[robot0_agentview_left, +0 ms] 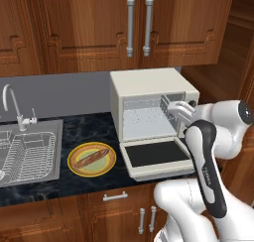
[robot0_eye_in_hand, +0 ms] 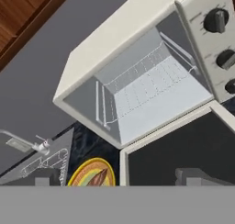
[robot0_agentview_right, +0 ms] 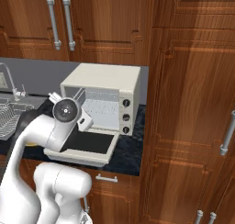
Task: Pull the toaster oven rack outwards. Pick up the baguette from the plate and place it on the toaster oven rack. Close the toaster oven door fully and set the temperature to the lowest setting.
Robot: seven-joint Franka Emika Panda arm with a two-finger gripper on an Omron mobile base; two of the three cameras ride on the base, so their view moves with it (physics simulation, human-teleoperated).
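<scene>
The cream toaster oven (robot0_agentview_left: 149, 85) stands on the dark counter with its toaster oven door (robot0_agentview_left: 155, 154) folded down flat. Inside the cavity the toaster oven rack (robot0_eye_in_hand: 147, 83) lies pushed in, a pale wire grid. My gripper (robot0_agentview_left: 177, 108) hovers in front of the cavity's right side, above the door, open with nothing between its fingertips (robot0_eye_in_hand: 46, 177). To the left of the oven the plate (robot0_agentview_left: 75, 167) with the yellow rim holds the baguette (robot0_agentview_left: 92, 157) lying diagonally. In the hand view the plate (robot0_eye_in_hand: 82, 172) peeks in at the bottom, and the knobs (robot0_eye_in_hand: 215, 21) show at the upper right.
A sink (robot0_agentview_left: 30, 179) with a wire dish basket (robot0_agentview_left: 25, 154) and a tap (robot0_agentview_left: 12, 104) lies left of the plate. Wooden cabinets hang above the oven, and a tall wooden cabinet (robot0_agentview_right: 193, 103) stands close on its right. The grey wall (robot0_agentview_left: 59, 92) runs behind.
</scene>
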